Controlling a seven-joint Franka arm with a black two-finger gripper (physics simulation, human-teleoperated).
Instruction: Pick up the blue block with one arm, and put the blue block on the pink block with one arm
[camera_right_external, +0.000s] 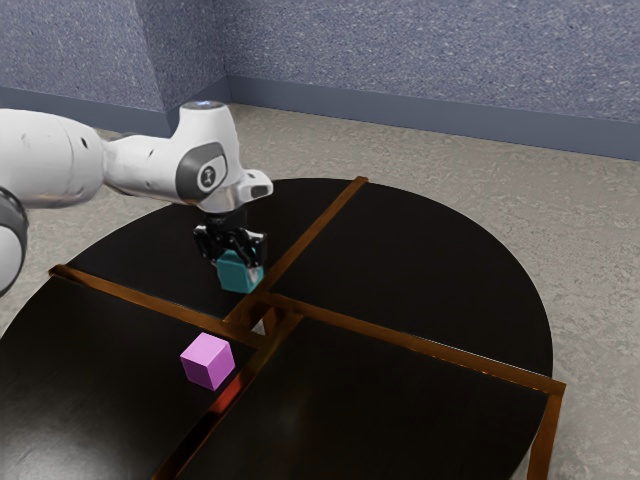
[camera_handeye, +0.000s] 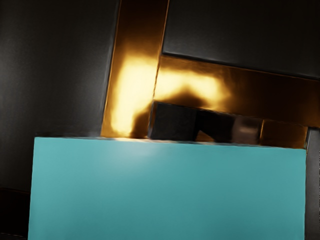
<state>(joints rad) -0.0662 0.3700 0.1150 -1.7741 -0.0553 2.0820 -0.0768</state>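
Round black table (camera_right_external: 450, 260), quartered by raised wooden dividers (camera_right_external: 400, 340), grey-blue wall (camera_right_external: 450, 50) behind; pincer (camera_right_external: 239, 262) clamped on the blue block (camera_right_external: 238, 276) from two sides, near the dividers' crossing (camera_right_external: 262, 312); pink block (camera_right_external: 207, 361) well apart in the adjoining quarter. Risk, as I judge it: a low carry would catch the block on a divider and twist it in the grip; an off-centre release would tip it off the pink block. Exterior view gives both blocks and the gap between them; wrist view gives the blue block (camera_handeye: 165, 190) close under the hand, the crossing (camera_handeye: 135, 75) just beyond.
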